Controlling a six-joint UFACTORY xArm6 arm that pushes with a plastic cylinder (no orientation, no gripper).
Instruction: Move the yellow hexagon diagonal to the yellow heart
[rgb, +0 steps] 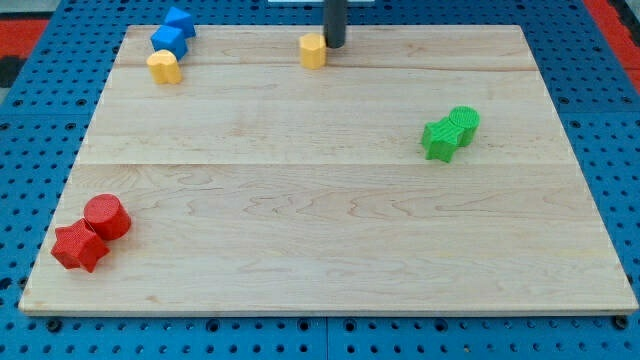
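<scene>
The yellow hexagon (313, 50) sits near the view's top edge of the wooden board, at centre. My tip (334, 45) stands just to its right, touching or almost touching it. The yellow heart (164, 67) lies far to the left, near the top left corner, just below the blue blocks. The hexagon is a little higher in the view than the heart.
Two blue blocks (173, 32) sit above the heart at the top left. A green star (438, 139) and a green cylinder (464, 122) touch at the right. A red cylinder (106, 217) and a red star (78, 246) touch at the bottom left. The wooden board (320, 230) lies on a blue pegboard.
</scene>
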